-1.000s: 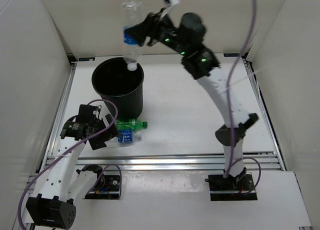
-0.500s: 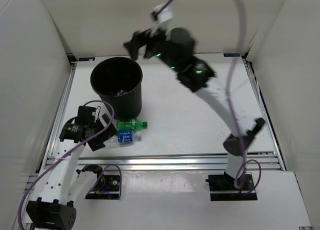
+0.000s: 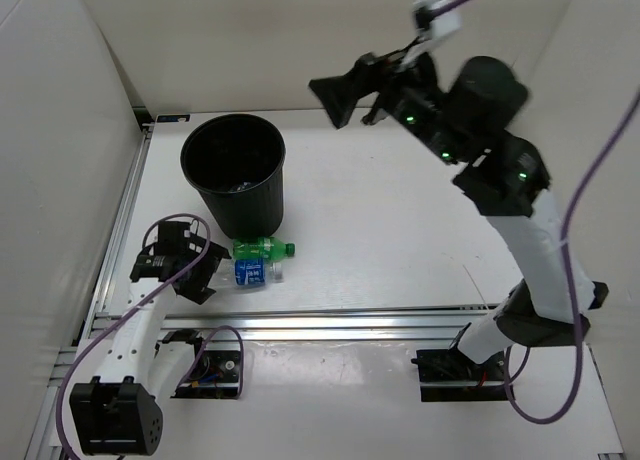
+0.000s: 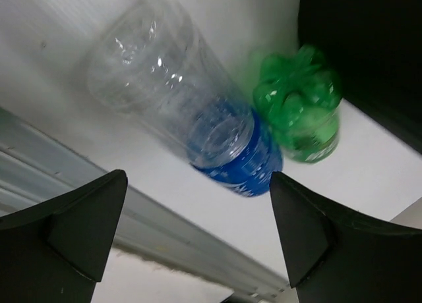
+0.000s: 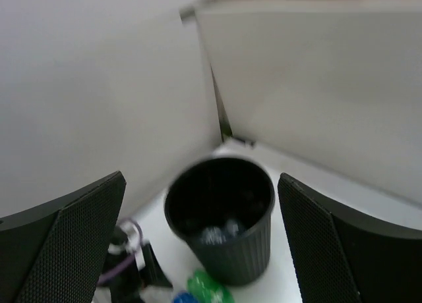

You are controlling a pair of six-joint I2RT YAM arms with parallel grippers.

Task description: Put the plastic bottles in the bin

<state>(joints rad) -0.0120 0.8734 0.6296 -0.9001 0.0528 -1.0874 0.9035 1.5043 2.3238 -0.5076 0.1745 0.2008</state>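
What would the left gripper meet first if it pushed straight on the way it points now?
Most likely the blue-labelled bottle, lying on its side straight ahead of the open left gripper. The green bottle lies just beside it, off the line; how far ahead is unclear.

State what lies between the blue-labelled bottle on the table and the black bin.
The green bottle lies on its side between them, clearest in the top external view.

No legible text, not even on the blue-labelled bottle [image 4: 188, 115], its print too blurred.
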